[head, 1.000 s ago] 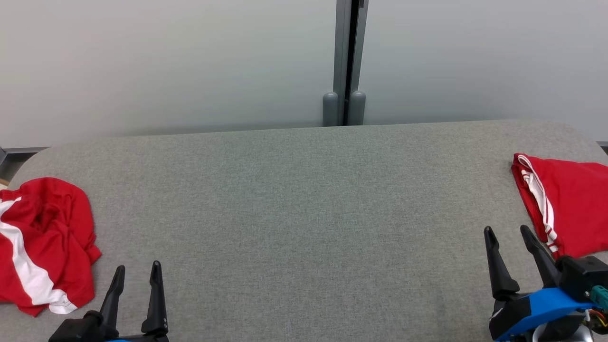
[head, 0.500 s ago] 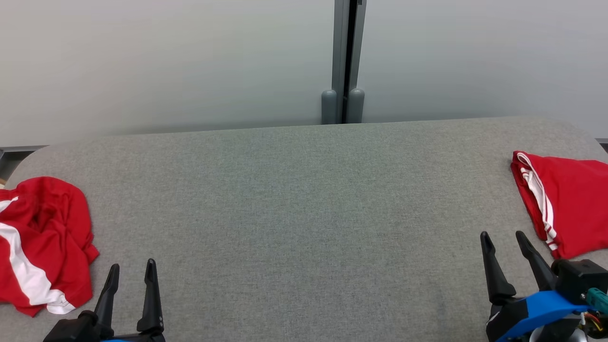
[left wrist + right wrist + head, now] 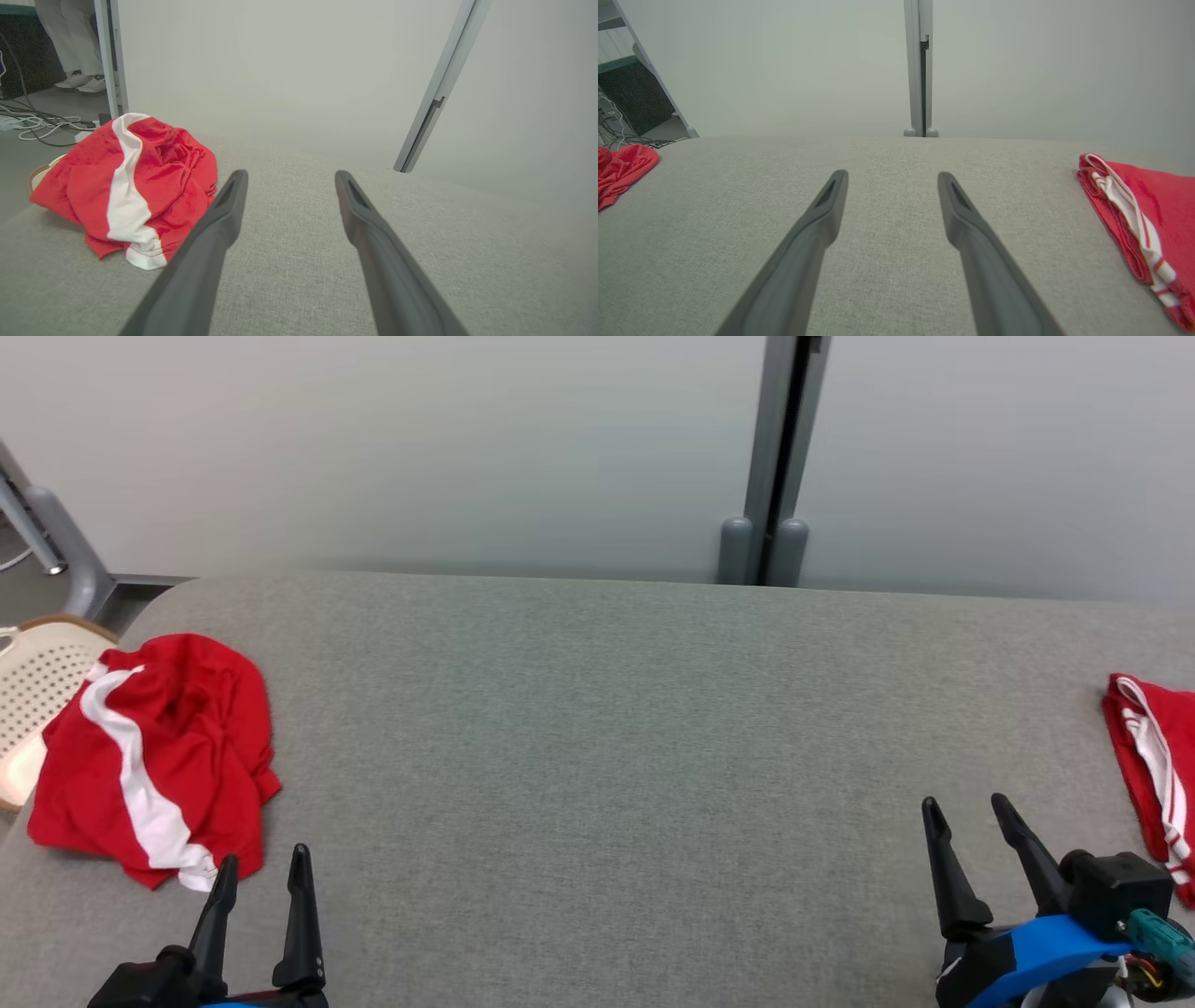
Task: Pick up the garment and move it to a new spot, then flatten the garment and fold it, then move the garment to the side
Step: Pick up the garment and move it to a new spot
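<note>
A crumpled garment [image 3: 154,756], red w. a white stripe [image 3: 140,784], is seen at the left edge of the head view. It lies on the grey bench [image 3: 597,728] near its left end, next to a pale perforated object [image 3: 37,681]. The left pincer [image 3: 264,855] is found at the lower left of the same frame, fingers spread wide and nothing held btw. them. The right pincer [image 3: 964,800], at the lower right, is spread wide and empty as well. The relation that matters: the heap lies up and to the left of the left pincer, w. its lower white hem just beside the outer fingertip; contact cannot be confirmed. In the left wrist view the heap is placed left of both fingers, not btw. them, so the pincer is judged as not yet lined up. The long axis of the heap runs approx. from top to bottom of the head frame, following the stripe w. a slight tilt. The left arm is clearly the nearer one; the right pincer is well apart, w. almost the whole bench in btw. A folded garment [image 3: 1153,765] is seen at the right edge, near the right pincer, and is taken as already finished. The pick-up is therefore judged as not begun; a shift to the left is probably needed first.
</note>
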